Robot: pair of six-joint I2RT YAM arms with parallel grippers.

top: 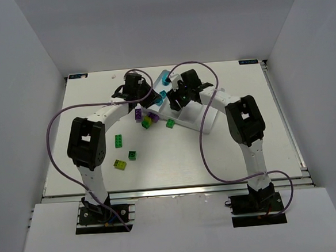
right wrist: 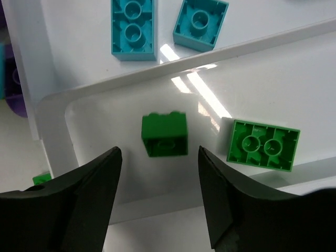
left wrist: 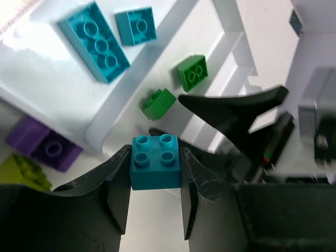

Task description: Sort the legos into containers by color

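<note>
Gripping a small square cyan studded plastic brick [left wrist: 155, 160], left hand [left wrist: 155, 176] hangs at the flat white plastic tray's [left wrist: 119, 100] near rim, cyan-stocked compartment [left wrist: 58, 86] just beyond, farther off; right hand [right wrist: 157, 155] spread wide, empty, above a green brick [right wrist: 164, 134].

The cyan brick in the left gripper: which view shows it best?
Left wrist: the cyan brick sits central, studs clear, clamped in the left gripper. Top external shows it too small to pick out; right wrist doesn't clearly show it.

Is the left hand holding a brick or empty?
Holding: the left wrist view shows the left hand shut on a cyan brick, fingers against both sides.
</note>
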